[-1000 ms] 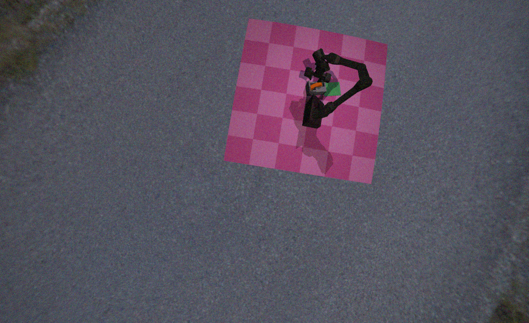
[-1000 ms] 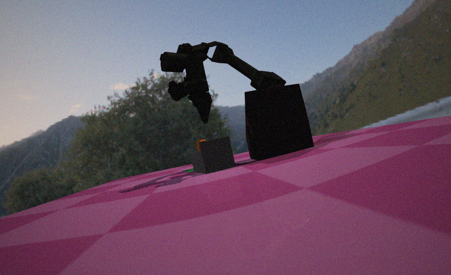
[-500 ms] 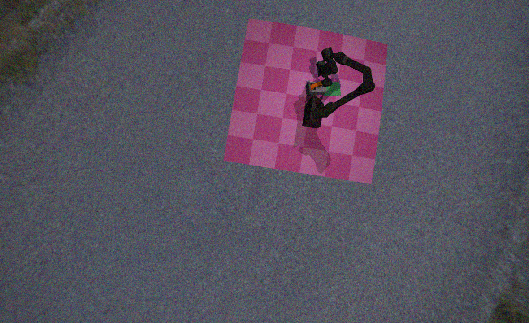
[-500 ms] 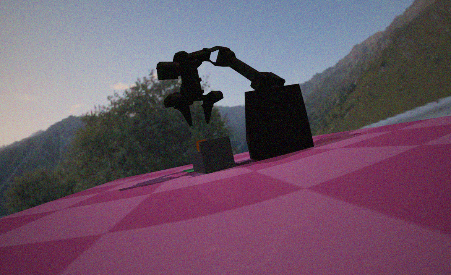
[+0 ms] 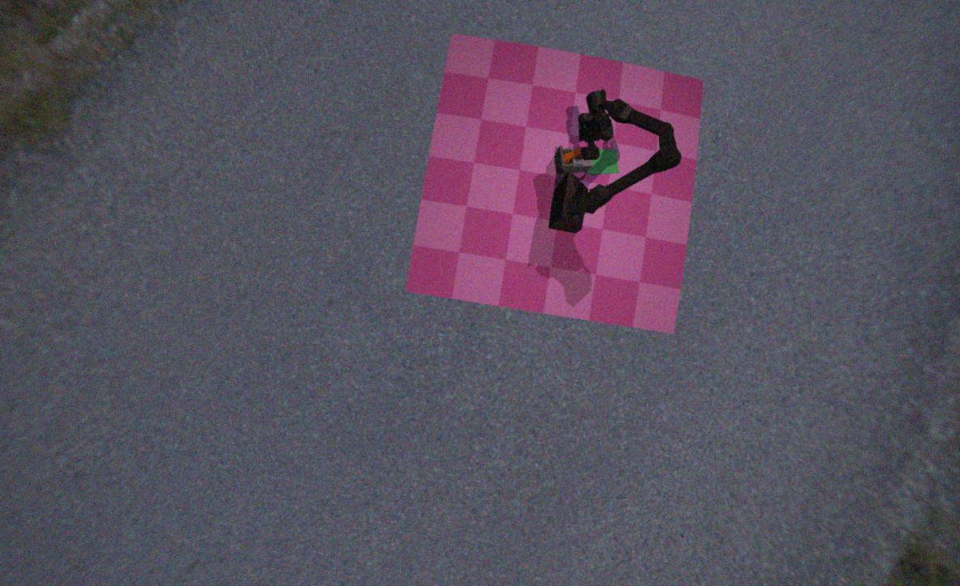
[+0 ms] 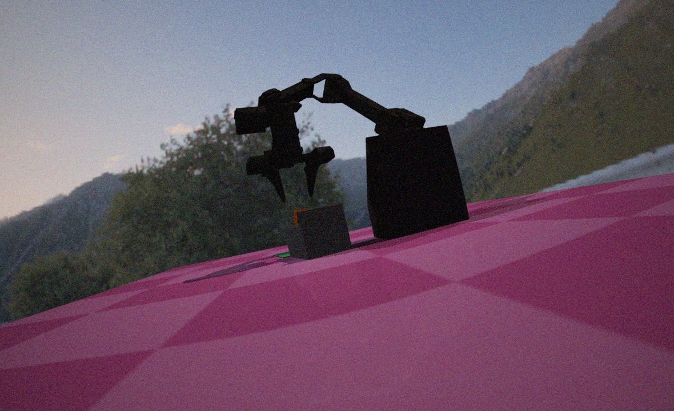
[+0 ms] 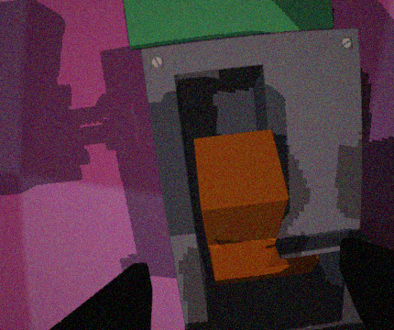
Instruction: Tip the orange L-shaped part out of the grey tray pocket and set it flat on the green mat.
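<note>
The orange L-shaped part (image 7: 241,180) (image 5: 569,154) (image 6: 295,214) sits tilted in the pocket of the grey tray (image 7: 325,104) (image 6: 321,232) (image 5: 576,167), one end raised above the tray's top. The raised end shows as an orange corner at the tray's upper left in the exterior view. My gripper (image 6: 296,191) (image 7: 246,266) is open and empty, hanging a short way above the tray with its fingers pointing down; nothing is between them. In the wrist view the two dark fingertips sit at the bottom corners, either side of the tray's near end. The green mat (image 5: 605,166) lies beside the tray's far side.
The arm's black base block (image 6: 413,178) (image 5: 567,206) stands close beside the tray. Everything rests on a pink checkered floor (image 6: 431,306) (image 5: 483,189), with grey ground (image 5: 214,364) around it.
</note>
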